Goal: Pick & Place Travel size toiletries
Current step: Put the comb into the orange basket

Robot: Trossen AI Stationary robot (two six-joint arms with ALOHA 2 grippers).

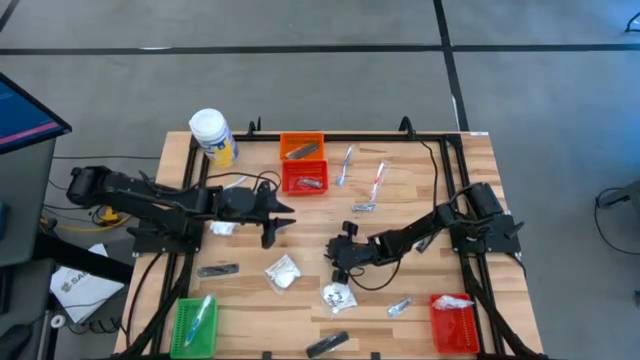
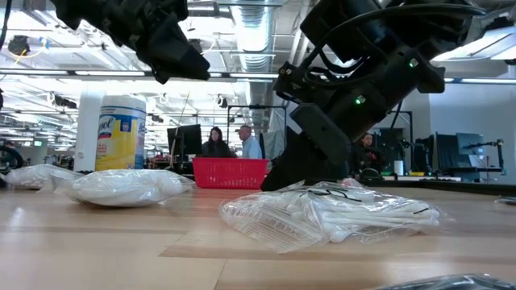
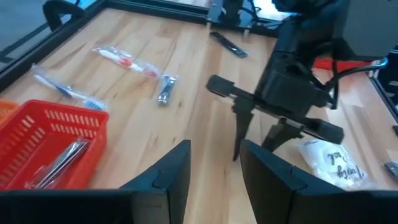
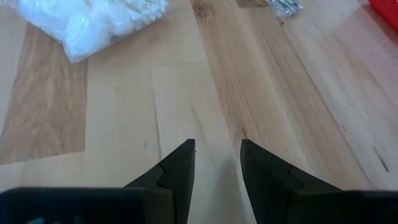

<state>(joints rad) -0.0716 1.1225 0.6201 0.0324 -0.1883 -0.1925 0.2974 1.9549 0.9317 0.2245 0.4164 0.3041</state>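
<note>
Wooden table point(image 1: 420, 210), toiletries scattered: your right gripper point(image 1: 340, 262), fingers spread and empty, hovers just beside the white packet point(image 1: 339, 296), suggesting an approach step. Next, lower over it and close. Left gripper point(image 1: 272, 225) moves, spread, mid-table.

Red basket point(image 3: 43, 134), white packet point(image 4: 93, 22), black pincers.

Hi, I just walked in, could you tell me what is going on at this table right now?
Two robot arms are sorting travel-size toiletries into small baskets. The right gripper is open and empty, pointing down at bare wood near mid-table, close to a white packet. The left gripper moves above the table, also open and holding nothing. Some items already lie in the red basket, the orange basket, the green basket and another red basket. More packets, sachets and wrapped toothbrushes remain loose on the table.
</note>
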